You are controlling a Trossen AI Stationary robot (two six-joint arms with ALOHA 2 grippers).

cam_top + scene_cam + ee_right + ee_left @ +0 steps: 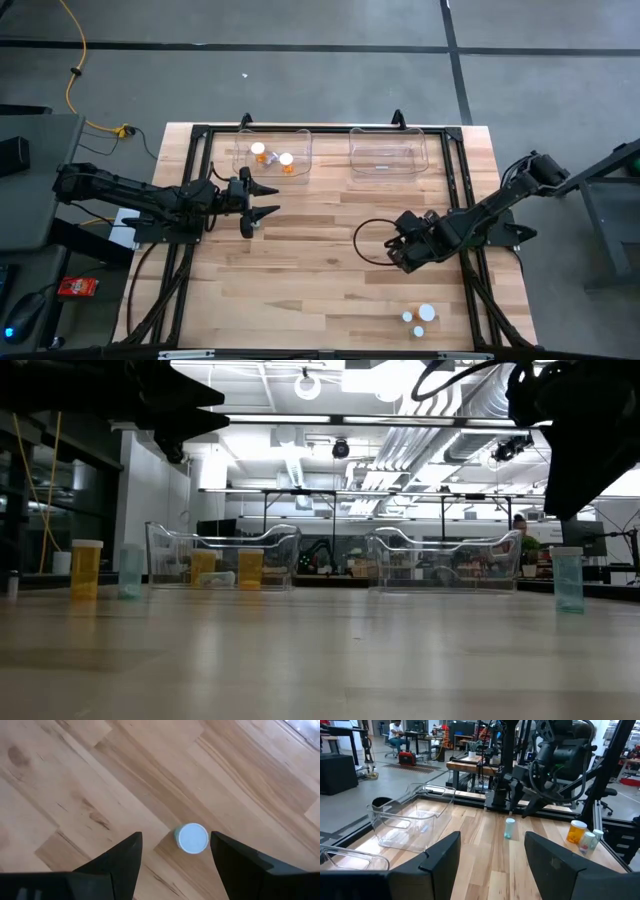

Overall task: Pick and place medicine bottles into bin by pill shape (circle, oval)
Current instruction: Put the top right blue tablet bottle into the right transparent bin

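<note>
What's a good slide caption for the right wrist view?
Open right gripper poised above a white-capped bottle standing on the wooden table.

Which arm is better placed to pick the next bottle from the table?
Right. The right pincer, open, hangs directly above a white-capped bottle; the left pincer waits near a bin, far from it.

Matt pale wood table [330, 250]; clear glossy plastic bins [388, 152].

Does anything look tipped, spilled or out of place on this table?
Mostly tidy. One oddity: in the left bin, a pale bottle seems to lie on its side between two upright orange ones. The loose bottles stand upright, including the one below the right claw.
</note>
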